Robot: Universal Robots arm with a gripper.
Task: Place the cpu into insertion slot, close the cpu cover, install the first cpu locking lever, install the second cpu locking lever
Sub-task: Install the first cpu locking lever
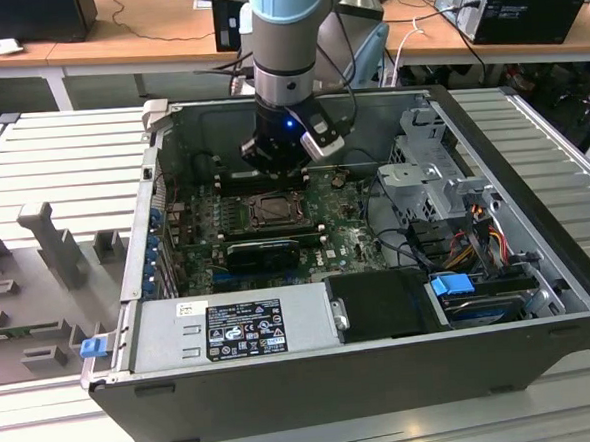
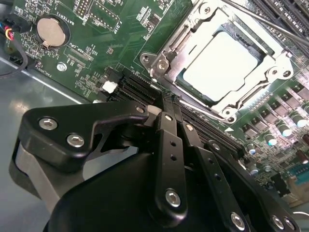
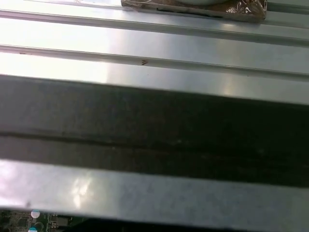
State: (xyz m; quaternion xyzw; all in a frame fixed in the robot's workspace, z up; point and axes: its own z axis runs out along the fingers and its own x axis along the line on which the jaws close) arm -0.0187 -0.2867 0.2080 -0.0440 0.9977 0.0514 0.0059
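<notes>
The cpu (image 2: 222, 65), a pale silver square, lies in the insertion slot (image 1: 272, 210) on the green motherboard. The dull silver cpu cover (image 2: 166, 53) lies flat around it, and the chip shows through its window. A thin metal lever rod (image 2: 270, 24) runs along the socket's far side. My gripper (image 2: 170, 102) has its black fingers (image 2: 166, 145) pressed together with nothing between them. Its tips hover just short of the socket's corner, over the long black card slots. In the exterior view the gripper (image 1: 274, 170) hangs inside the open computer case, just behind the socket.
The case walls (image 1: 534, 196) surround the board. A power supply (image 1: 236, 325) fills the front, and a drive cage (image 1: 427, 173) with cables (image 1: 476, 230) stands at the exterior view's right. A coin battery (image 2: 50, 31) sits on the board. Grey fixtures (image 1: 51, 241) lie on the ribbed table.
</notes>
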